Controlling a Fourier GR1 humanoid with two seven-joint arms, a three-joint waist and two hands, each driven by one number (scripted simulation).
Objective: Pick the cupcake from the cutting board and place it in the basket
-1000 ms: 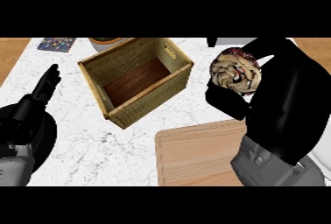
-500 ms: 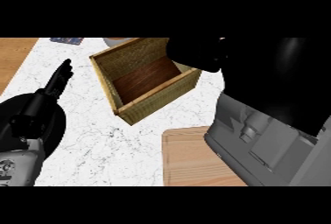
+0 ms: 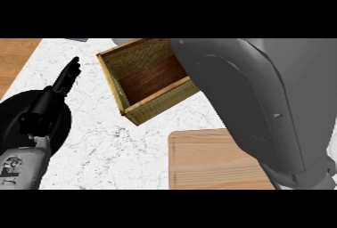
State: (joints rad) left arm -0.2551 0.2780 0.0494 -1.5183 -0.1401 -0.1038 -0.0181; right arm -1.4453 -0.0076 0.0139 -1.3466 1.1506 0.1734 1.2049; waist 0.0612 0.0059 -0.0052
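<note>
cupcake unseen, maybe behind the right forearm (image 3: pixel 263 111) above the basket (image 3: pixel 163 103); right hand out of view. likely light, crumbly, best held by its wrapper. left hand (image 3: pixel 67 76) rests, fingers straight.

The basket (image 3: pixel 164 103) has woven straw-tan walls and a dark red-brown plank floor. Around it the counter (image 3: pixel 118 151) is white marble with grey-black veins and specks. Below the basket, the cutting board (image 3: pixel 211 164) is pale orange, fine-grained wood. Left of the basket the left hand (image 3: pixel 63 84) is black; right of it the forearm (image 3: pixel 263 111) is plain grey
</note>
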